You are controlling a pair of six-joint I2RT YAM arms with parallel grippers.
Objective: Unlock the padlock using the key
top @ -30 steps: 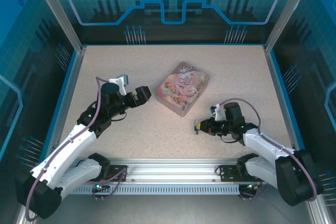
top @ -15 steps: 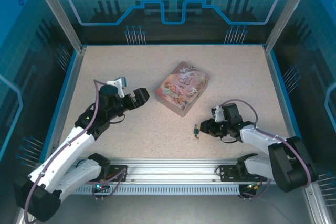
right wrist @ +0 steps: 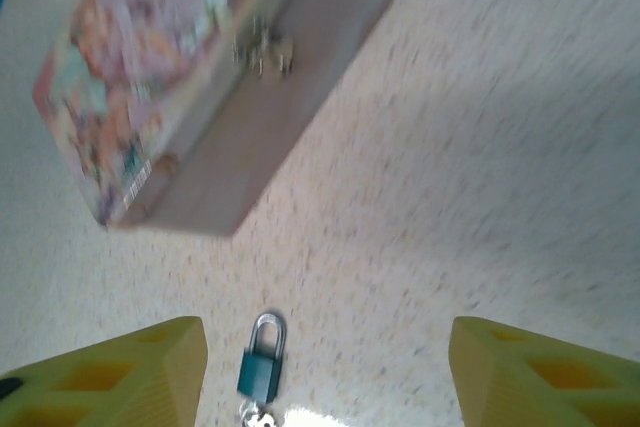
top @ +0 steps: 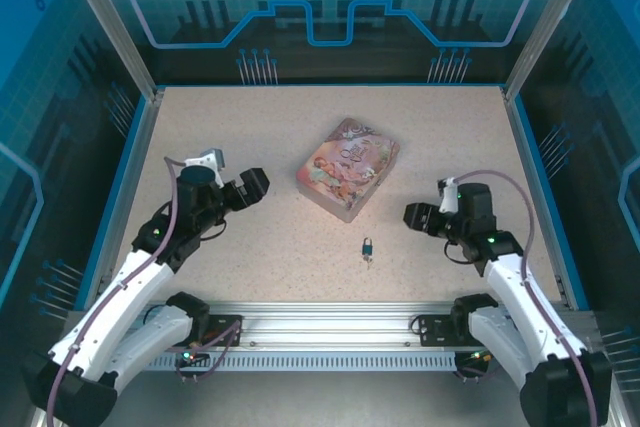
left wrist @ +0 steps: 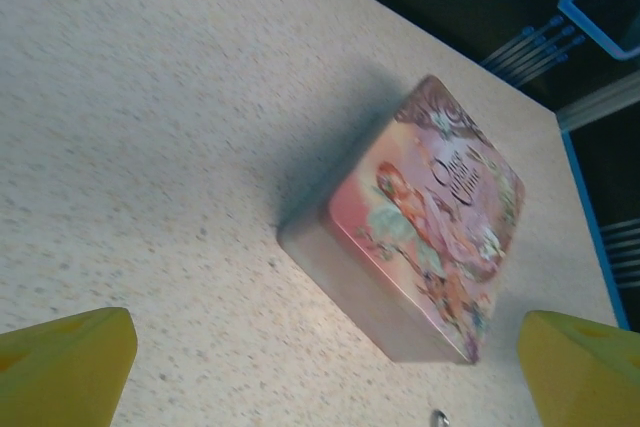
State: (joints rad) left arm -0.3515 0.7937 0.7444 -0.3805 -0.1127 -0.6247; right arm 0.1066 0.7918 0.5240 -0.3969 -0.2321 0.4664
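The padlock (top: 369, 246) lies on the table (top: 300, 252), key (top: 367, 262) at its base. Left fingers (left wrist: 65, 362) and right fingers (right wrist: 120, 372) gape wide, empty.

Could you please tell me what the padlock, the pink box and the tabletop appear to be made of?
The padlock: teal painted or coated body, probably metal, with a shiny silvery shackle that reads as bare metal. The pink box: likely printed tin, judging by its glossy illustrated lid and plain greyish sides. The tabletop: matte speckled beige, perhaps laminate.
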